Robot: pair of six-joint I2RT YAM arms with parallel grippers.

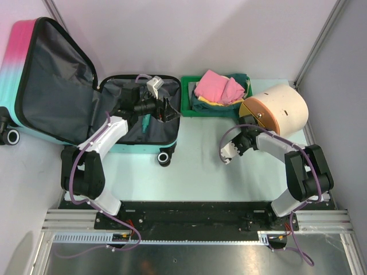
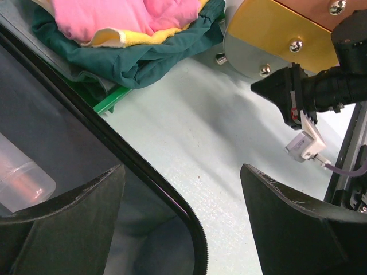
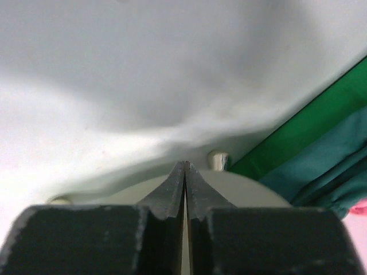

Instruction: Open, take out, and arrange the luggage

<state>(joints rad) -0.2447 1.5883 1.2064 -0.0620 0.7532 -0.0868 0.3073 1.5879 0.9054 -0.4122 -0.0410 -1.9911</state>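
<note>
The luggage lies open at the left, its pink-to-teal lid propped up and its dark grey lining showing. My left gripper hangs open over the right rim of the lower half. In the left wrist view nothing sits between the fingers of the left gripper, and the black zipper rim runs beneath them. A clear plastic container lies inside. My right gripper is shut, its tips together with nothing seen between them, right at the end face of the white-and-orange cylinder.
A green tray behind the table's middle holds pink clothes over teal cloth. The cylinder's gold end disc faces the right gripper. A small teal item sits in the suitcase. Frame posts stand at the back corners.
</note>
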